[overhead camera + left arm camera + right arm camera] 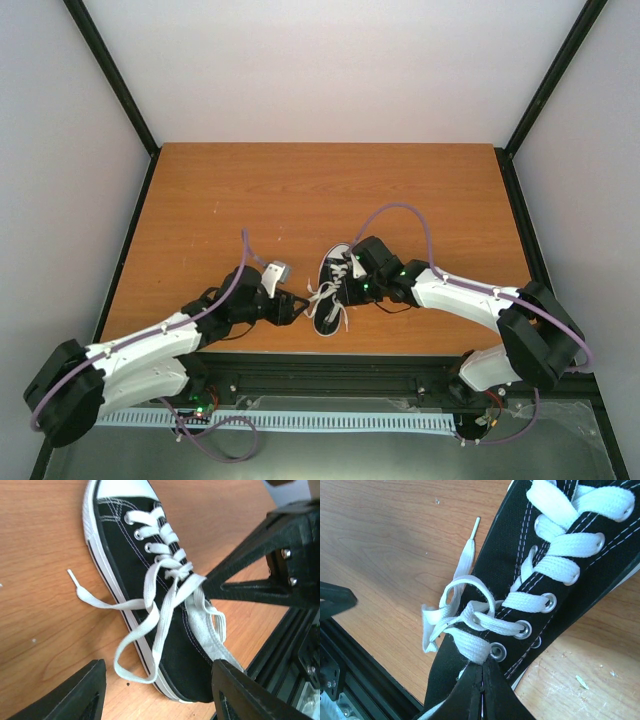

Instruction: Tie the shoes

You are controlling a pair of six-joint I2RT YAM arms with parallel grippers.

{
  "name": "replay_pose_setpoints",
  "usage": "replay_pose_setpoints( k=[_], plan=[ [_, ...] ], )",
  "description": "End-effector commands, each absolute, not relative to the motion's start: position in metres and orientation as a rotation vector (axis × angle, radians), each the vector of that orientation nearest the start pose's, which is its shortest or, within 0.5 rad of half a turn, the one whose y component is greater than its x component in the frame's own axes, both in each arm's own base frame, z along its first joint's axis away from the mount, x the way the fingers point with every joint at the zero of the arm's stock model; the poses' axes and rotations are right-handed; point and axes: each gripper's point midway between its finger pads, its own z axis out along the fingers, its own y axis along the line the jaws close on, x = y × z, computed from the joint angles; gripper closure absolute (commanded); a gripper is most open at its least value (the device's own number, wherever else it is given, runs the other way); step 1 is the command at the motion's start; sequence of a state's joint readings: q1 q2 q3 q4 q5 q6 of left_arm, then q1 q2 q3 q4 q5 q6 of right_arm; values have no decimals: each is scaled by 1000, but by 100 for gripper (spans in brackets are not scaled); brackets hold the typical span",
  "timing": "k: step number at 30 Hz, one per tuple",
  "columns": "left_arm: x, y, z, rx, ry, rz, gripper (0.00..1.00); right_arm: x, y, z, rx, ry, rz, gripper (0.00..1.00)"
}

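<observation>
Probably a robot lab cell: white panels (330, 60), black frame posts (112, 75), wooden worktop (320, 190), left arm (150, 355) and right arm (470, 295) mounted alongside.

Soft, even light is falling from overhead, brightening the wooden table (320, 190) and casting only a faint shadow beside the shoe (125, 545). Its white laces (560, 545) are washing out slightly. The wrist views are softening toward their lower edges.
</observation>
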State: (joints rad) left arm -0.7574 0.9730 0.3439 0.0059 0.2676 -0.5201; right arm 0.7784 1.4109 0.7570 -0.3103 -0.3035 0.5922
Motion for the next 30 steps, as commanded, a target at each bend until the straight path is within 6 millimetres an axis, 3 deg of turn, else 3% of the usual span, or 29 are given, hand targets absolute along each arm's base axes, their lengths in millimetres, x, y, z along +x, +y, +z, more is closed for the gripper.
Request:
replay_pose_setpoints(
  k=[1, 6, 12, 16, 22, 30],
  plan=[
    [204, -227, 113, 295, 2349, -894, 40, 217, 284, 83, -391, 2681, 877, 97],
    [221, -252, 121, 330, 2364, -947, 51, 217, 284, 84, -389, 2676, 880, 97],
    [233, -276, 108, 392, 2396, -987, 59, 216, 284, 84, -389, 2676, 889, 97],
    [236, -282, 95, 406, 2428, -993, 63, 216, 285, 83, -392, 2674, 891, 97],
    [245, -288, 89, 397, 2431, -977, 64, 215, 286, 83, -397, 2673, 902, 97],
    [257, -293, 81, 350, 2452, -958, 74, 214, 284, 82, -399, 2674, 901, 97]
  ],
)
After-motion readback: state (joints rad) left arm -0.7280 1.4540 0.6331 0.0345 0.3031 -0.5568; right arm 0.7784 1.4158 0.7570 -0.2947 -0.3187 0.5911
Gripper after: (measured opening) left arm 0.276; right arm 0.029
